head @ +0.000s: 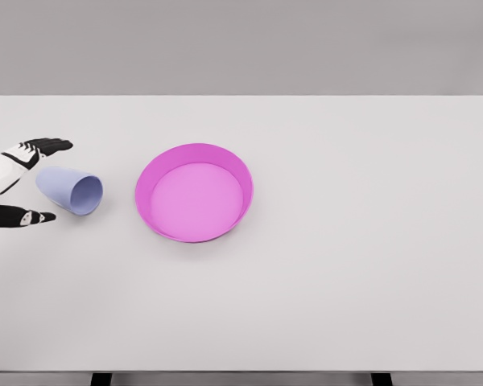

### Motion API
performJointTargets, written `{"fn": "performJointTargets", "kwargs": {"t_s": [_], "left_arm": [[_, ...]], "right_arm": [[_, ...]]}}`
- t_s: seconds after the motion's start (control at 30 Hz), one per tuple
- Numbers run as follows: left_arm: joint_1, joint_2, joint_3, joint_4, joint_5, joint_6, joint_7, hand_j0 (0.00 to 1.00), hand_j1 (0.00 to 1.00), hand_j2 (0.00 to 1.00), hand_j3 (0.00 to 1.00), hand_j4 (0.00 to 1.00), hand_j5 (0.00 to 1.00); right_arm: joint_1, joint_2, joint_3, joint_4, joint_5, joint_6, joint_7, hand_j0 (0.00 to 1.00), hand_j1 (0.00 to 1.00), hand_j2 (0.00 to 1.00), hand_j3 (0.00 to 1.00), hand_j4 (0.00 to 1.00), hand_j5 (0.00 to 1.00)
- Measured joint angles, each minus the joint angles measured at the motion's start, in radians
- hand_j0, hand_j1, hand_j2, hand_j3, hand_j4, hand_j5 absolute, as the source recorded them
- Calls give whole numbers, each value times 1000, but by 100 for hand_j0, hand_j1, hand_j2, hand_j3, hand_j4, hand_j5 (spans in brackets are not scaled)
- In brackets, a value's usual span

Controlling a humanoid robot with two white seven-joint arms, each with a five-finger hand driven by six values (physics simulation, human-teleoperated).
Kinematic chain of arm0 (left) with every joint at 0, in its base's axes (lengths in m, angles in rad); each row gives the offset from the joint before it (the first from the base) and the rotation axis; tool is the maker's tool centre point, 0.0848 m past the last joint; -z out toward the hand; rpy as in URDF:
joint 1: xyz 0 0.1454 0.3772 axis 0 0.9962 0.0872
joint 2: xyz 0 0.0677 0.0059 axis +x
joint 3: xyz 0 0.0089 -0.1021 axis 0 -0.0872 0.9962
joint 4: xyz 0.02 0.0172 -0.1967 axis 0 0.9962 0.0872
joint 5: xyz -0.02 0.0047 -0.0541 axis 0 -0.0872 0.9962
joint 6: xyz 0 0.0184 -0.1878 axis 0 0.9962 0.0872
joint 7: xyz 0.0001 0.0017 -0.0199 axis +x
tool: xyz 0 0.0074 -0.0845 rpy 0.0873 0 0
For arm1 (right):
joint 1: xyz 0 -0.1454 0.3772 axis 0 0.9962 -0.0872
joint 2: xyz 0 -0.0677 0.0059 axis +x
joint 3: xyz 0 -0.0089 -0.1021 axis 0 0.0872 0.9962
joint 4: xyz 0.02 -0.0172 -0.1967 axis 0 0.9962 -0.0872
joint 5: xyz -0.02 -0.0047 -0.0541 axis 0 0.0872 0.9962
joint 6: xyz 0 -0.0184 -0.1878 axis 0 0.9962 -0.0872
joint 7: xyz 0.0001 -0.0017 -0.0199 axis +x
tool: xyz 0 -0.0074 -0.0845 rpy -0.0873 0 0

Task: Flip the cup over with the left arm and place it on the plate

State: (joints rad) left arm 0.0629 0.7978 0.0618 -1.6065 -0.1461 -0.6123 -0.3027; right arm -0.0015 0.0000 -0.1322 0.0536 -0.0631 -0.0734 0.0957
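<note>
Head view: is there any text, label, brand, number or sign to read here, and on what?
None. The cup, lying on its side, is plain lavender; the plate is plain pink; the table is bare white. The left robot hand, open around the cup's base, shows only black and white patches, no lettering.
</note>
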Motion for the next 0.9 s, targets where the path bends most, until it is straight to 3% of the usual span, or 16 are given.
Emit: {"fn": "performJointTargets", "kwargs": {"t_s": [0.9], "left_arm": [[9, 1, 39, 8, -18, 0, 0, 100, 100, 100, 100, 100, 100]], "right_arm": [[3, 0, 0, 0, 0, 1, -1, 100, 100, 100, 100, 100, 100]]}}
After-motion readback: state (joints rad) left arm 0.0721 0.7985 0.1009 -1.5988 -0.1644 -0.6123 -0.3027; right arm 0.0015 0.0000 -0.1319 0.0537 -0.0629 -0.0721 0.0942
